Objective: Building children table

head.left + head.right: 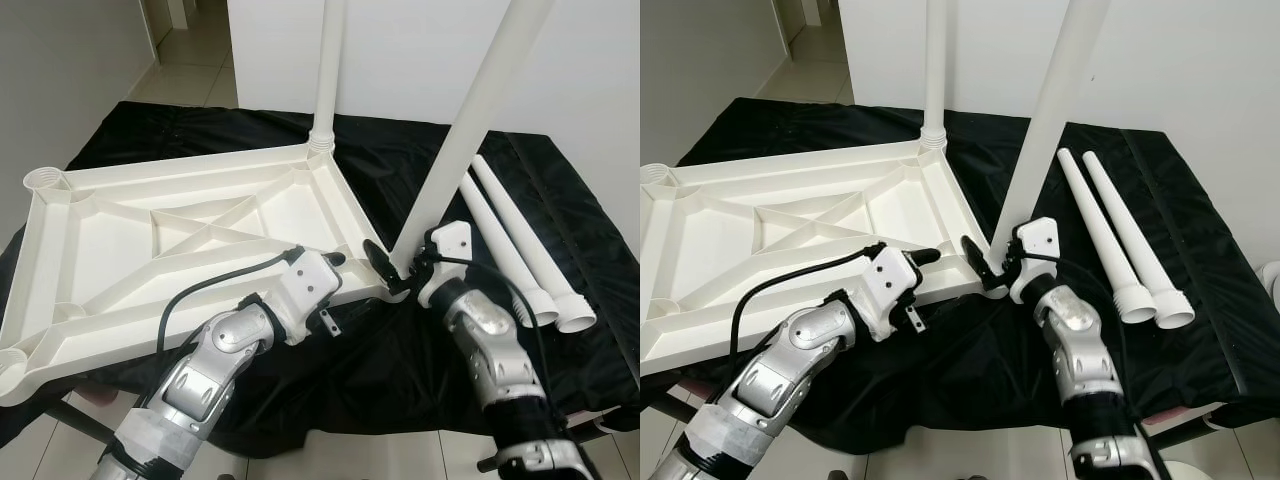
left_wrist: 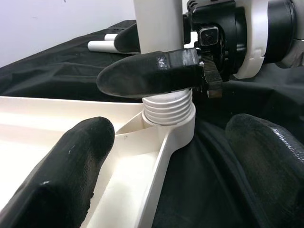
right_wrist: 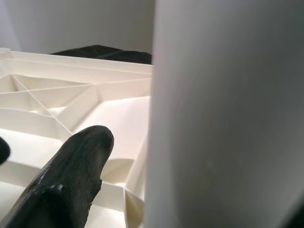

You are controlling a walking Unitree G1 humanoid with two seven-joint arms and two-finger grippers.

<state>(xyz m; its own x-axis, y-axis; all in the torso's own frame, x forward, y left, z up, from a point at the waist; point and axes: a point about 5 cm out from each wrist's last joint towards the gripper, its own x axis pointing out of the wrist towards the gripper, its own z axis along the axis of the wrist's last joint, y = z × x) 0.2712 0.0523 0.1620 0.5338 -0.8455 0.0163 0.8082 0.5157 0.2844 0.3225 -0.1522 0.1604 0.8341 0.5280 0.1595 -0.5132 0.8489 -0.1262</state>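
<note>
Plainly the risk is the tilt: the leg (image 1: 470, 140) leans as its threaded end sits in the corner socket (image 2: 178, 128), so turning it now could cross the threads or pop it out, and the tabletop (image 1: 190, 240) may slide on the black cloth (image 1: 380, 340). The right gripper (image 1: 400, 265) pinches the leg near its base; the left gripper (image 2: 175, 156) has fingers spread around the socket corner. The white ribbed tabletop lies upside down on the desk, one leg (image 1: 328, 70) upright and another leaning, two spare legs (image 1: 520, 240) beside it
</note>
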